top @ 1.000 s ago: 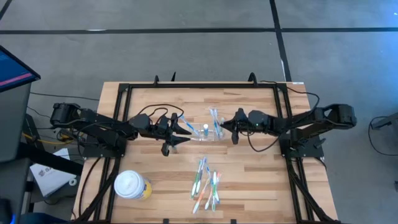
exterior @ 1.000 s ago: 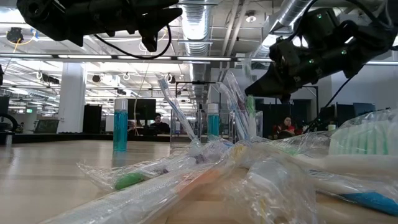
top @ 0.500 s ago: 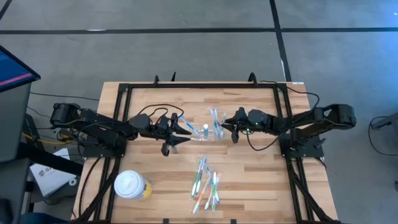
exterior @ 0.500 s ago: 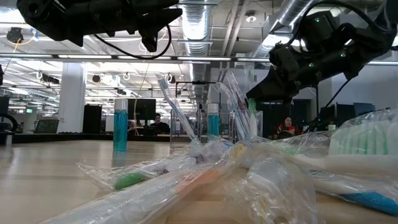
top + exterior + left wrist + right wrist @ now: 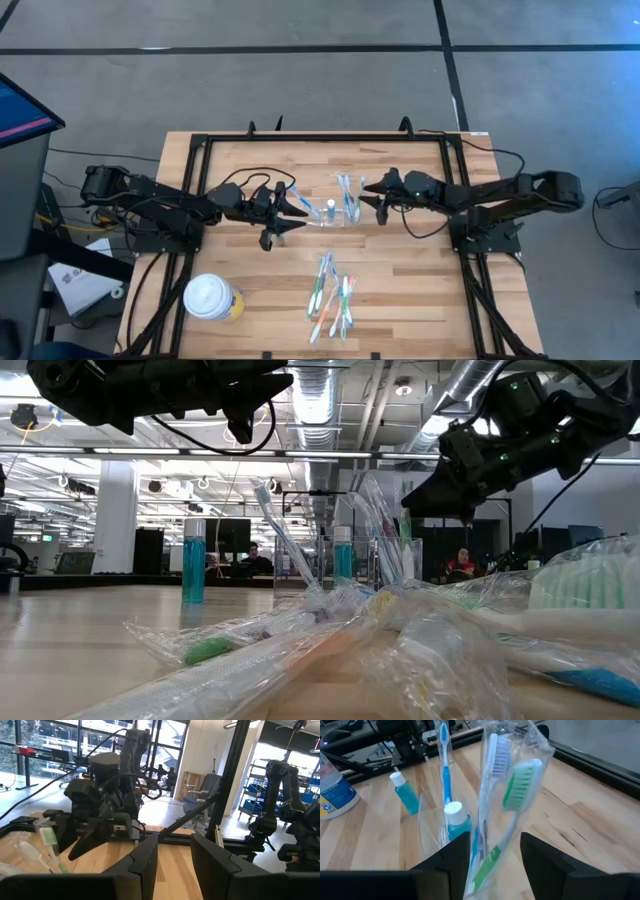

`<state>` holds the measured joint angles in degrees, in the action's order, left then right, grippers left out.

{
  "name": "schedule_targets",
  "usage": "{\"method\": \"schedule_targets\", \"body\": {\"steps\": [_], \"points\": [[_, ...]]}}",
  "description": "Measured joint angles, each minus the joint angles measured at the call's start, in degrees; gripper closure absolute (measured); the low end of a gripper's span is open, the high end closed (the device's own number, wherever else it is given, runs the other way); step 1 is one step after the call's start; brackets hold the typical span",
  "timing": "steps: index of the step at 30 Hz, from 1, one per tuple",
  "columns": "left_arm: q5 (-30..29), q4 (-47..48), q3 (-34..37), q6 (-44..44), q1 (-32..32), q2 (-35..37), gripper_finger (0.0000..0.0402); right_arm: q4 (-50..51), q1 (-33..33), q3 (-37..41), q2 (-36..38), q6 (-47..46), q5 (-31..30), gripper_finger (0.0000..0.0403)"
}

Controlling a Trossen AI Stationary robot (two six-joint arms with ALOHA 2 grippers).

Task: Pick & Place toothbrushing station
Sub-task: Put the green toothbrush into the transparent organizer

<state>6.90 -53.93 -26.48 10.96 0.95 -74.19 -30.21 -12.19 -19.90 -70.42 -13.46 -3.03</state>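
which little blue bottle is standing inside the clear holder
The white-capped blue bottle beside the wrapped toothbrushes in the clear holder; the other blue bottle stands alone on the table.

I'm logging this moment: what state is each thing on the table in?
Toothbrushing station: upright, holding wrapped brushes and a blue bottle.
Left end effector: open, beside the station.
Right end effector: open, facing the station.
Wrapped toothbrushes: lying loose.
White tub: lidded.

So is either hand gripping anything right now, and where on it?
Nothing is held. The right hand is open beside the toothbrushing station, its fingers apart with wrapped toothbrushes ahead of them. The left hand is open too.
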Motion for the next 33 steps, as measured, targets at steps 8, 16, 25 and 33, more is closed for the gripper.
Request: {"method": "schedule_targets", "body": {"steps": [8, 16, 25, 33], "points": [[0.01, 0.02, 0.0, 0.0, 0.0, 0.01, 0.0291, 6.69, -1.08, 0.0, 5.16, 1.4, 0.0, 0.0243], [0.0, 2.67, 0.0, 1.39, 0.81, 0.0, 0.0291, 15.23, -0.66, -0.02, 10.39, -1.41, 0.17, 0.0248], [-8.19, 8.72, -0.02, 3.18, 6.0, 0.0, 0.03, 20.08, 3.04, -0.02, 13.53, -3.69, 0.22, 0.0251], [-17.45, 19.24, -0.02, 11.47, 13.25, -0.01, 0.0305, 19.95, 4.37, -0.02, 14.88, -3.69, 0.22, 0.0259]]}}
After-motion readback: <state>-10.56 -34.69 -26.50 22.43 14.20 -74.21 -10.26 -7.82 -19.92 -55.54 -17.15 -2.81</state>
